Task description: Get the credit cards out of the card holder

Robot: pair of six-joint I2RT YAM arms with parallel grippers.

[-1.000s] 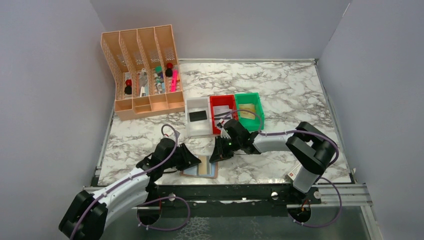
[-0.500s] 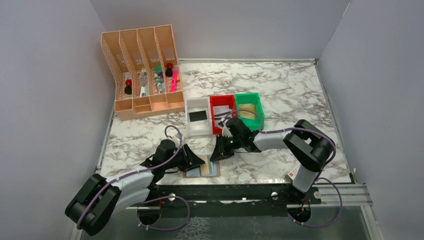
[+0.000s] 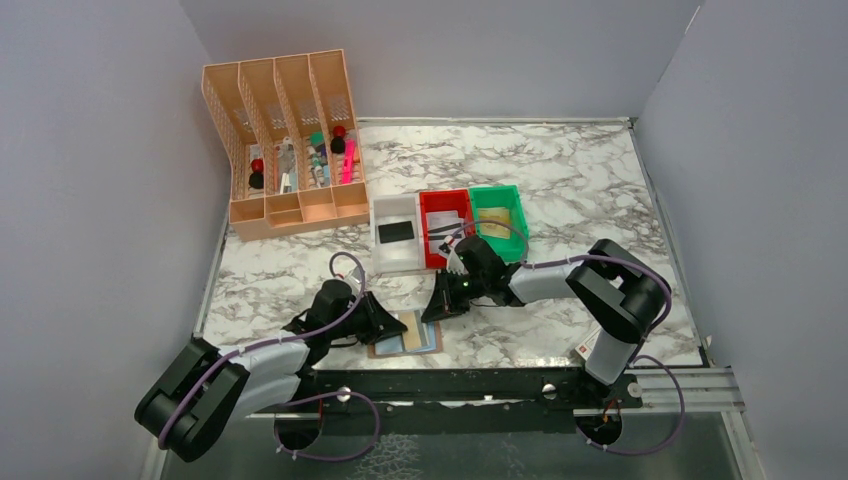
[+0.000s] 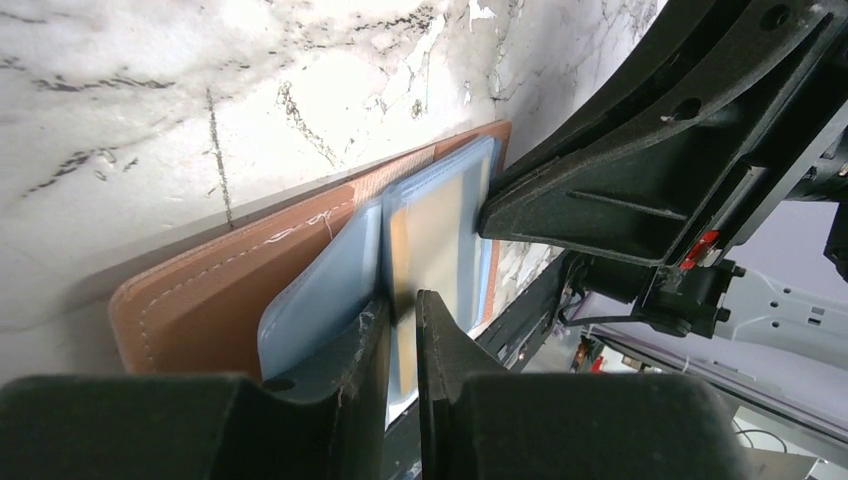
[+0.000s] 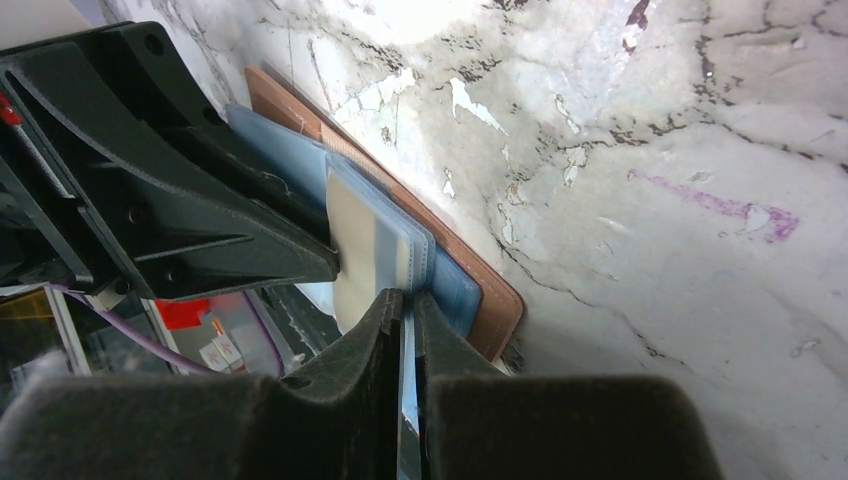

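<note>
As the left arm [image 3: 250, 362] folds back, the left tool [image 4: 402, 305] and right tool [image 5: 408, 300], both narrowed onto inner leaves of the open card holder [image 4: 200, 300] at the surface's [image 3: 560, 180] near edge, have barely moved, so the tan-gold credit card [image 4: 435, 240] remains sleeved.

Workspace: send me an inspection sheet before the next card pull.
Surface: marble table, no spills seen.
Job's things: card holder open near the front edge; sleeved tan card inside it; dark card in the white bin; loose tan card in the green bin.
Clutter: red bin; peach organizer holding small items.
Grippers: left gripper and right gripper both pinched shut on the holder's pale leaves.
Cables: purple cables loop along both arms.
Surroundings: grey walls; nothing else seen.
</note>
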